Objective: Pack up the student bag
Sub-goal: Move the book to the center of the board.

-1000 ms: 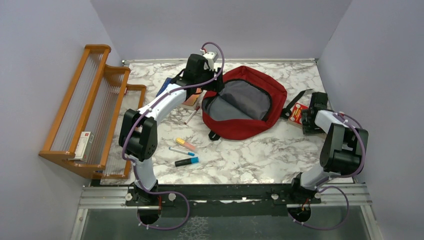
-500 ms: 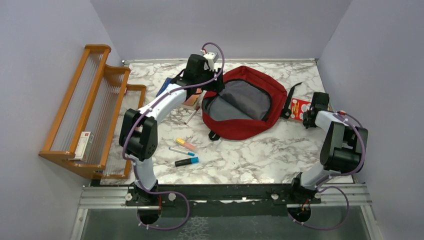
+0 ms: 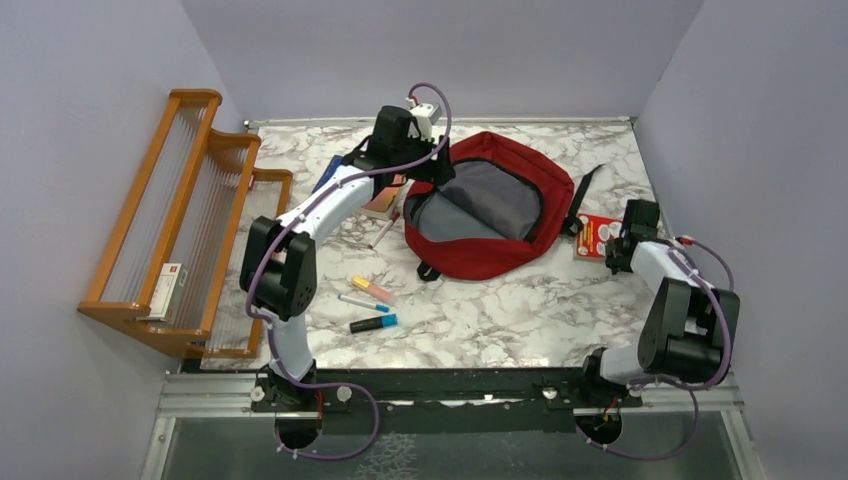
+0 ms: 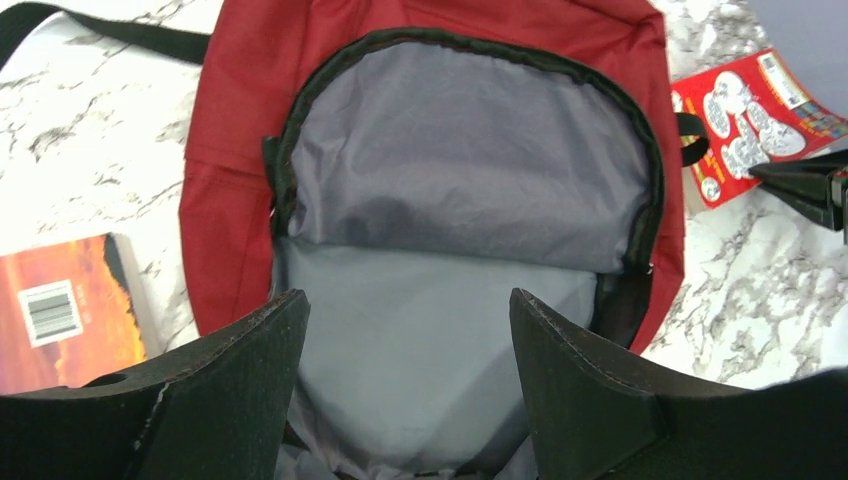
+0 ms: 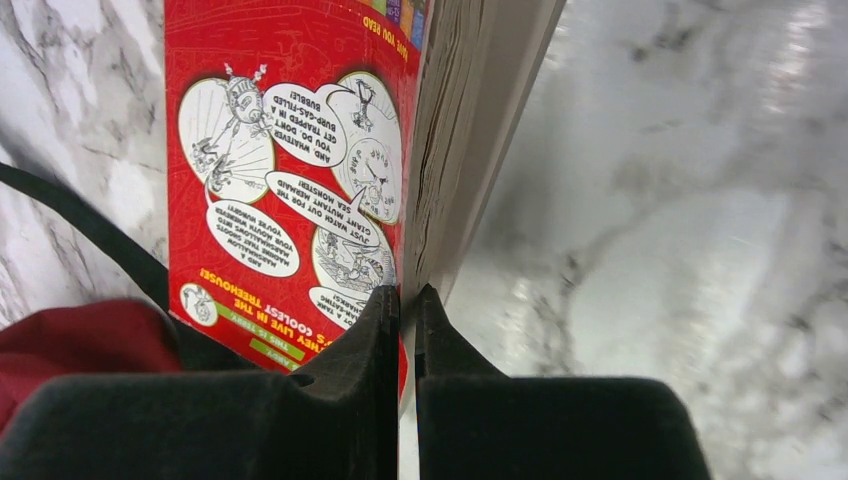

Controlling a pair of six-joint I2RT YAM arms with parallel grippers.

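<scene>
Marble-patterned worktop (image 3: 520, 300) carried the student bag (image 3: 490, 200), which lay unzipped just to the left of the right tool (image 5: 401, 300). That tool was pinched tight on the cover of a red book (image 5: 290, 150). The left tool (image 4: 405, 300) stood with jaws wide, gripping nothing, the bag's grey lining directly beneath it.

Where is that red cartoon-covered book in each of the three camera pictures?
Top external: red book right of centre, in the right gripper.
Left wrist: red book in the top right corner.
Right wrist: red book fills upper left, pinched edge-on.
Shared landmark: student bag beside it.
</scene>
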